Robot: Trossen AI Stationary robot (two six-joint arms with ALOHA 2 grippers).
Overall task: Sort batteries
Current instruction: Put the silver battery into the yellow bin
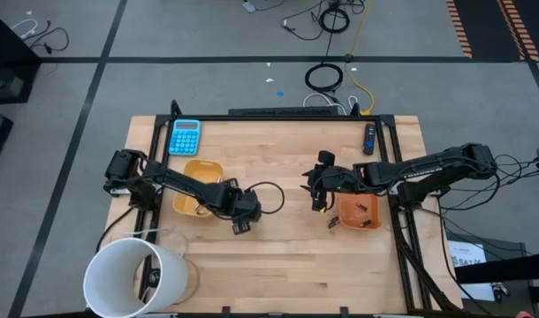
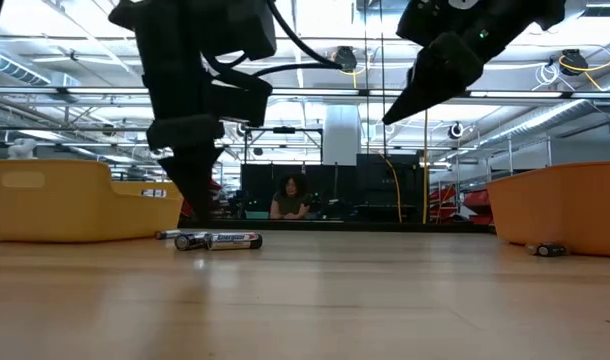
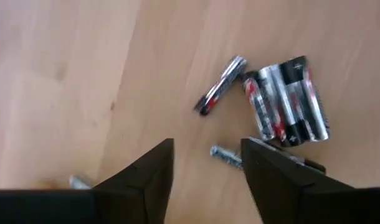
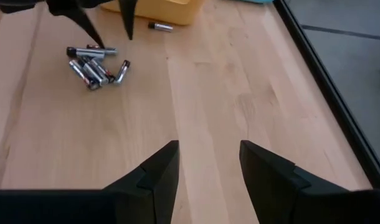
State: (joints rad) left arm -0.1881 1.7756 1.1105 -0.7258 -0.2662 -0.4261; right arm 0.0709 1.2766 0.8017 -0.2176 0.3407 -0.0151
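Left wrist view: my left gripper [image 3: 205, 163] hangs with jaws apart, empty, batteries [image 3: 283, 102] just ahead of it. Loose pile left, so sorting's nowhere near done.

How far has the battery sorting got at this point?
Done: at least one dark item lies in the orange tray on the right; the yellow tray contents are unclear. In hand: nothing; the left claw hangs open over the battery cluster, and the right claw is open and empty above bare wood. Left: that cluster, a slim battery beside it, and a lone battery by the yellow tray.
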